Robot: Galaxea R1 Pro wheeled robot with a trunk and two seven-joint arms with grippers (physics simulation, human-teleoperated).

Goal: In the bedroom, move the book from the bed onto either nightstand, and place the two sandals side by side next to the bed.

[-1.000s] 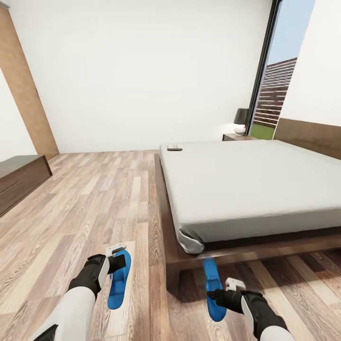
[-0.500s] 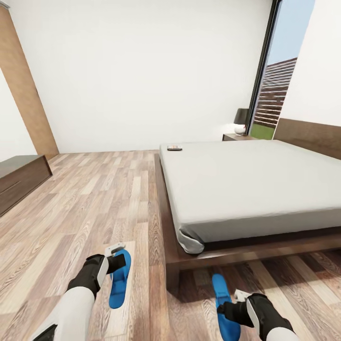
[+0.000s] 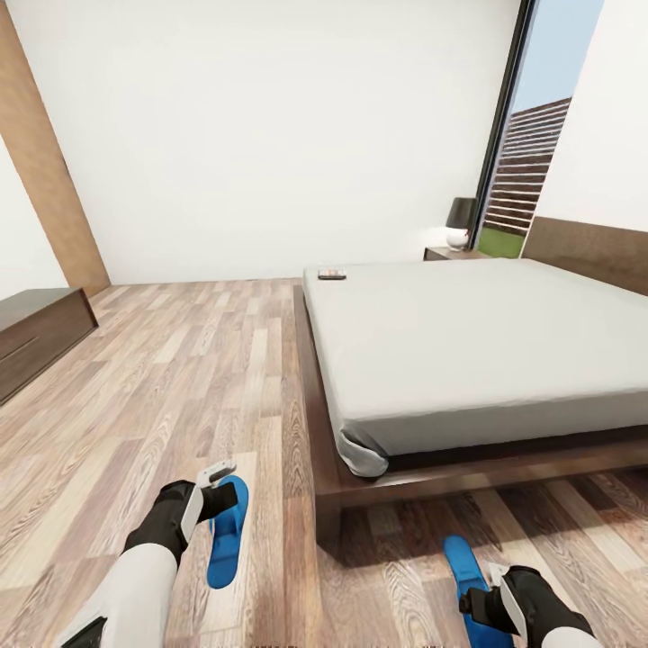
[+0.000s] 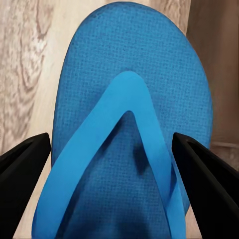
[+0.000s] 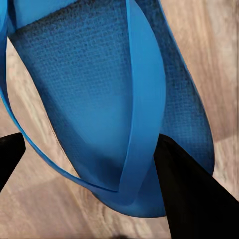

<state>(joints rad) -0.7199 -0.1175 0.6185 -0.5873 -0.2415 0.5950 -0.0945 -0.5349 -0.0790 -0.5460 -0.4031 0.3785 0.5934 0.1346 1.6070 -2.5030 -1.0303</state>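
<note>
We see the bed (image 3: 468,351) filling the right half of the bedroom, its dark frame edge running away from us down the middle of the head view. To the left of that edge the plank floor (image 3: 180,378) lies open as far as the white wall and the sideboard (image 3: 36,337) at the far left. The bed's near corner sits just ahead of us, between our two arms, with a narrower strip of floor along the foot of the bed on the right.

The book (image 3: 332,274) lies on the mattress at the far left corner, close to the edge. Beyond the bed, by the window, the nightstand (image 3: 454,254) carries a dark-shaded lamp (image 3: 461,222).

Our left end effector (image 3: 219,490) is over the floor left of the bed corner, closed on the left sandal (image 3: 225,531); in the left wrist view its fingers (image 4: 22,174) flank the sandal (image 4: 132,129) on both sides. Our right end effector (image 3: 493,589) is at the bottom edge, in front of the bed's foot, gripping the right sandal (image 3: 472,576); in the right wrist view that sandal (image 5: 99,99) hangs tilted between the dark fingers (image 5: 194,194). The two sandals are well apart.
</note>
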